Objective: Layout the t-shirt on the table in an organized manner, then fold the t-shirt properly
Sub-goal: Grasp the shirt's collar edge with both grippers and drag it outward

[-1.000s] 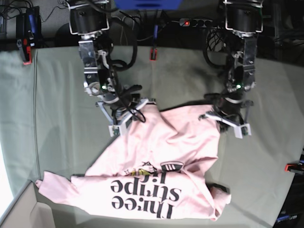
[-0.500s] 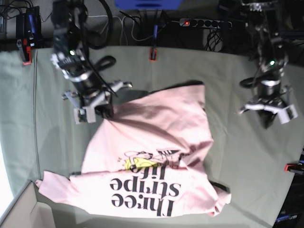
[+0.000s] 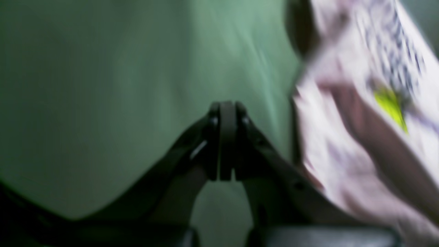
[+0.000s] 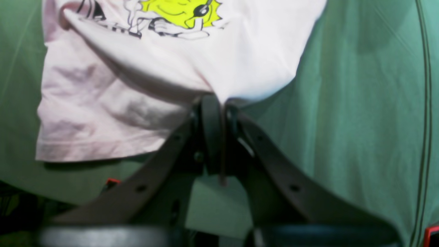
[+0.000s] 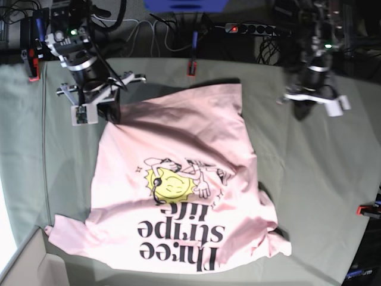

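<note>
Pink shirt: the t-shirt [image 5: 178, 185] lies print-up on the table [image 5: 309, 179], roughly centre of the base view, lettering upside down toward the near edge.
Shirt layout: hem end toward the arms, partly spread; far-right hem corner lies flat, loose and unheld. Near end is bunched, one sleeve sticking out at near left, folds piled at near right.
Graphic: yellow-and-black print [image 5: 169, 185] mid-chest, black lettering [image 5: 184, 241] just below it in the base view.
Right gripper: right gripper [image 4: 219, 104] is on the base view's left, at the far-left hem corner. Jaws pinched together on a fold of pink fabric; the cloth tents up from the tips in the wrist view.
Left gripper: left gripper [image 3: 227, 109] is on the base view's right, over bare table, well apart from the shirt in that view. Jaws pressed together, nothing between them. Wrist view is motion-blurred; shirt edge shows to its right, not touching.
Table: creased grey-green cloth, seam line running down the left side.
Clamps: red clamp [image 5: 191, 67] at the far edge mid-table, another [image 5: 33, 70] at far left, one [image 5: 368, 209] at the right edge.
Background: power strip [image 5: 256, 28] with a lit red switch behind the table, cables around it.
</note>
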`<state>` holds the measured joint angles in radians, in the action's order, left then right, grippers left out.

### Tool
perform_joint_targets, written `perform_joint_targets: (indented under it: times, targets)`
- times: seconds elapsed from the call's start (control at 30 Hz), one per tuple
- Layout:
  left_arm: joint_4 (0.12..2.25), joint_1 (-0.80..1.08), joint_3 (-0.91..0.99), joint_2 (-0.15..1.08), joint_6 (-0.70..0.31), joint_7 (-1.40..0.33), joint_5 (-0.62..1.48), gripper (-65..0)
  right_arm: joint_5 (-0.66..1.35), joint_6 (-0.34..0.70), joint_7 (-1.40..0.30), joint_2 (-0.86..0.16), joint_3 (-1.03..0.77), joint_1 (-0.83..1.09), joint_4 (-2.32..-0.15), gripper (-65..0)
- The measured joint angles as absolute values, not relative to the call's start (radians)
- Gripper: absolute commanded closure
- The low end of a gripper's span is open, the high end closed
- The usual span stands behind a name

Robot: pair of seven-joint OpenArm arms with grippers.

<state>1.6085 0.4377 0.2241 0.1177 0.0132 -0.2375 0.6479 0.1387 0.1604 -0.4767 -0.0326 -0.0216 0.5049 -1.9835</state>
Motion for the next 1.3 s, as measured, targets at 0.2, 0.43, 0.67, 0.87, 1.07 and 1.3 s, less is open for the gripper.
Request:
perform_joint_targets:
  times: [0.2, 0.43, 0.67, 0.87, 1.07, 1.3]
  targets:
    - [1.512, 0.435, 0.028, 0.121, 0.017, -0.236, 0.657, -14.7, 0.138, 0.160, -0.478, -0.049, -0.020, 0.505, -1.982, 0.0]
    - [1.481, 0.399, -0.077, 0.115, 0.019, -0.235, 0.657, -44.5, 0.139, 0.160, -0.483, -0.044, -0.017, 0.505, -1.982, 0.0]
    - [1.408, 0.315, -0.089, 0.116, 0.001, -0.205, 0.656, -54.1, 0.139, 0.160, -0.481, -0.044, -0.017, 0.508, -1.982, 0.0]
    - [1.334, 0.255, -0.152, 0.119, -0.004, -0.147, 0.649, -53.8, 0.139, 0.160, -0.485, -0.046, -0.017, 0.514, -1.980, 0.0]
    - [1.328, 0.253, -0.211, 0.121, -0.004, -0.164, 0.652, -28.9, 0.139, 0.160, -0.484, -0.046, -0.017, 0.514, -1.980, 0.0]
    - [1.319, 0.266, -0.217, 0.122, 0.000, -0.189, 0.663, -1.1, 0.139, 0.160, -0.485, -0.046, -0.017, 0.514, -1.980, 0.0]
